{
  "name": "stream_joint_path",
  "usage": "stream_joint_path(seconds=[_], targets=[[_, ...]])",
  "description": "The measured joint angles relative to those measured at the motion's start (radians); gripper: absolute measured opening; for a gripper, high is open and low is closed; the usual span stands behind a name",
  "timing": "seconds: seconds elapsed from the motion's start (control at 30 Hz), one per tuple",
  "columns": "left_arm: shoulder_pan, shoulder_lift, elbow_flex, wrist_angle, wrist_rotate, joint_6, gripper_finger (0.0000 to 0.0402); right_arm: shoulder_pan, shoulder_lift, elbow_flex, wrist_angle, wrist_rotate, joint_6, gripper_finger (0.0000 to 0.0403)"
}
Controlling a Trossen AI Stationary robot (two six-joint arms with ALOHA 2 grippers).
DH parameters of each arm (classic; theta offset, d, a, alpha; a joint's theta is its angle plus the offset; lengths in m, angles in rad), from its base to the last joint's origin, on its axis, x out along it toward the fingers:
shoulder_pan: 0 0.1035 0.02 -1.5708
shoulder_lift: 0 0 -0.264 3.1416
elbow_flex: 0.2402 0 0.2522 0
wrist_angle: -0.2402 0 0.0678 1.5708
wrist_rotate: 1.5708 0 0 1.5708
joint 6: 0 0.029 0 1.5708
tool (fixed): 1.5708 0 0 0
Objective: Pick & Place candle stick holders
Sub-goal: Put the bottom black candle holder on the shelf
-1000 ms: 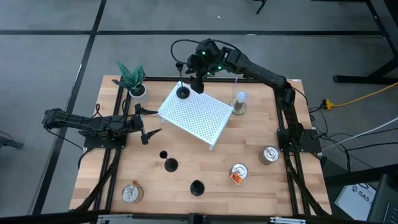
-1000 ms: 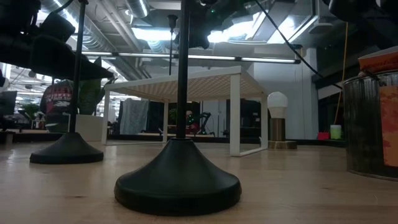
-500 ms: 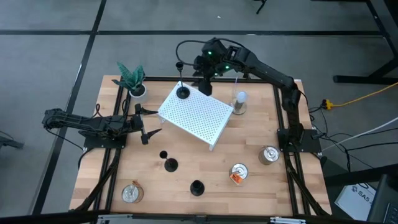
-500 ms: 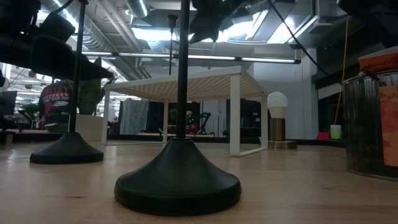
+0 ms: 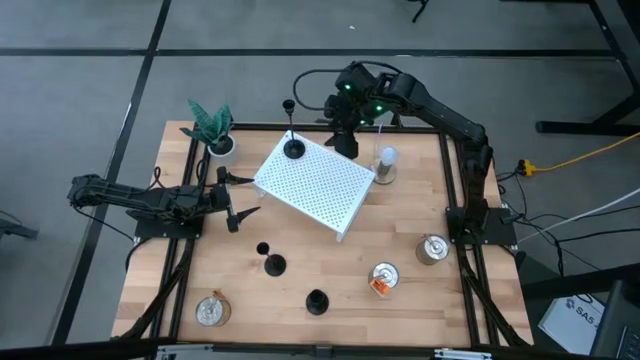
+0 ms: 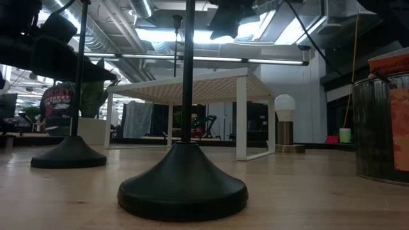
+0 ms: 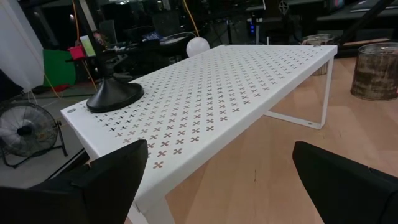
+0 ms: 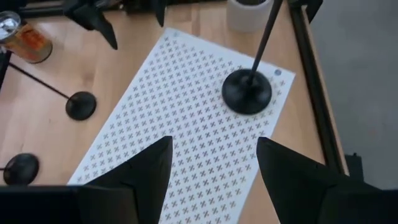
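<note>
A: Black metal candle stick holders, where are they? One [image 5: 293,148] stands on the white perforated shelf [image 5: 318,185] at its far corner, two more [image 5: 275,264] [image 5: 317,300] stand on the wood surface [image 5: 400,220] nearer the front.

B: Containers? Tins [image 5: 433,249] [image 5: 212,310] on the surface, contents too small to tell. Plant pot [image 5: 222,146] holds a green plant.

A: Hands? Right hand [image 5: 344,140] hovers over the shelf's far edge, fingers apart, empty. Left hand [image 5: 238,200] sits beside the shelf, fingers apart
</note>
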Motion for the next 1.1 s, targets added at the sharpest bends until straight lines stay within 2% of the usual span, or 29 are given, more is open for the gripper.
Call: stream_joint_path(seconds=[0.6, 1.1], targets=[[0.000, 0.000, 0.000, 0.000, 0.000, 0.000, 0.0400, 0.057, -0.013, -0.001, -0.133, -0.001, -0.029, 0.0239], [0.000, 0.000, 0.000, 0.000, 0.001, 0.000, 0.0400, 0.096, -0.048, -0.001, -0.119, 0.002, -0.003, 0.0239]])
